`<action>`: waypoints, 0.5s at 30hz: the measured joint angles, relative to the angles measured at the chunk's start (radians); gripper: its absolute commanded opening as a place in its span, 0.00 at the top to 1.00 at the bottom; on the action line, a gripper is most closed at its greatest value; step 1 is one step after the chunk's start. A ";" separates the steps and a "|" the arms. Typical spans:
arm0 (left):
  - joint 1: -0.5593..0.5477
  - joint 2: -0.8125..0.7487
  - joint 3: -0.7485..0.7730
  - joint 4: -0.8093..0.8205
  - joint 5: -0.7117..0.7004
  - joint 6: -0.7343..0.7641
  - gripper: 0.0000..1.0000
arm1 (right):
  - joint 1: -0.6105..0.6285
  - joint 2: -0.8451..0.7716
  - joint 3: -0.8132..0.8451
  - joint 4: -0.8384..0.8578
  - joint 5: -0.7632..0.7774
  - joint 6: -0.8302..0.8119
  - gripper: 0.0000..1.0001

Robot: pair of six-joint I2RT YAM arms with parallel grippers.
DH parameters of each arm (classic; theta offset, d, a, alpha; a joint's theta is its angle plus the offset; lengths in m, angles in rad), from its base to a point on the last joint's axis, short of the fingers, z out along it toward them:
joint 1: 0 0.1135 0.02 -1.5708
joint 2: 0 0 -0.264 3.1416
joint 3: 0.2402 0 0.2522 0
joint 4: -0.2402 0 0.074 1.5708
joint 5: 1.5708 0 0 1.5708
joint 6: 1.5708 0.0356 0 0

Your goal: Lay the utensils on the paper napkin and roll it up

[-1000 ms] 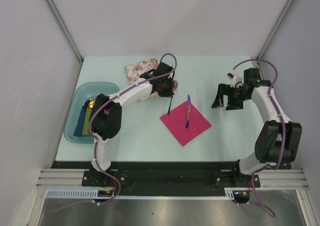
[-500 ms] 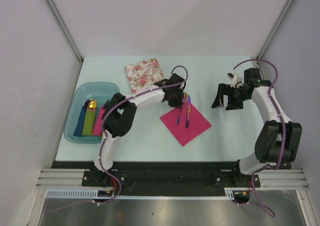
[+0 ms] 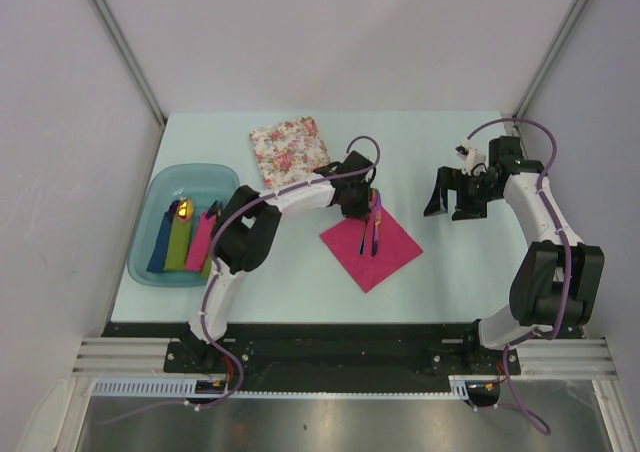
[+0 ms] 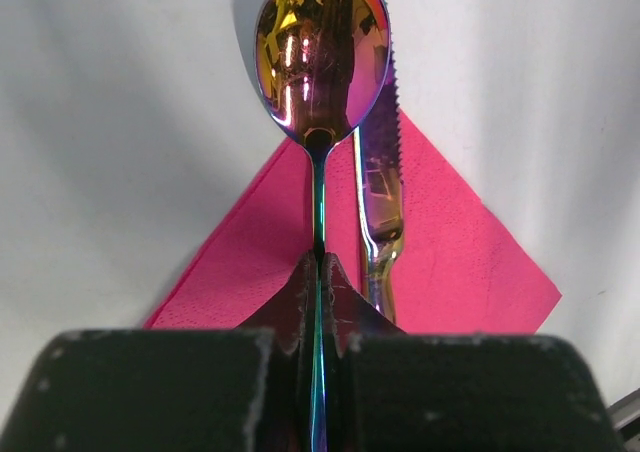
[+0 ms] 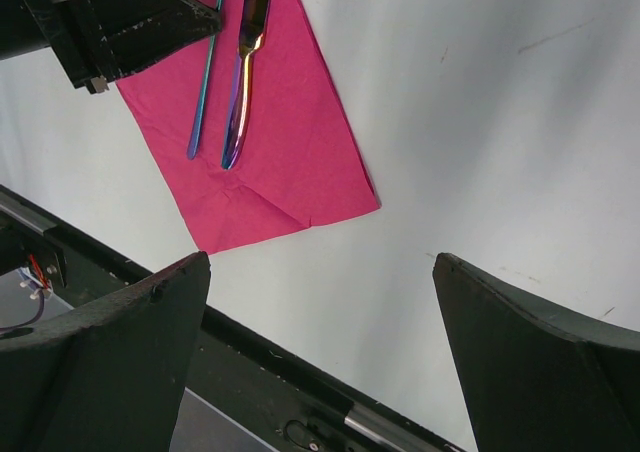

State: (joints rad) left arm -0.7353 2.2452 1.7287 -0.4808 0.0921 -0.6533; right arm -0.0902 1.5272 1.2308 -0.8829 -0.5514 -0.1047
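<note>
Spoon: handle pinched in the closed left fingers, long axis running straight out from them, bowl past the pink napkin's far corner.
Knife: lying on the napkin, just beside the spoon and parallel to it.
Napkin: flat on the surface, nearer the left arm.
Right fingers: spread wide, empty, well apart.
Count: one spoon, one knife, one pink napkin.

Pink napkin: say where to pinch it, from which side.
Take the pink napkin by its bare right corner, probably low from the right with the open right gripper; it lies flat; the spoon, in the left gripper, and knife lie along its middle.
</note>
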 measured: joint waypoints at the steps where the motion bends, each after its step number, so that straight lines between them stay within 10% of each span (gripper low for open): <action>1: -0.002 0.002 0.003 0.001 0.000 -0.002 1.00 | 0.000 0.000 0.000 0.000 0.000 0.000 0.00; 15: -0.014 0.017 0.019 0.000 0.002 -0.023 0.89 | -0.003 0.000 -0.005 0.003 -0.007 0.000 0.00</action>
State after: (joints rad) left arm -0.7498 2.2623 1.7481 -0.4805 0.0944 -0.6758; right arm -0.0937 1.5272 1.2255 -0.8803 -0.5583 -0.1047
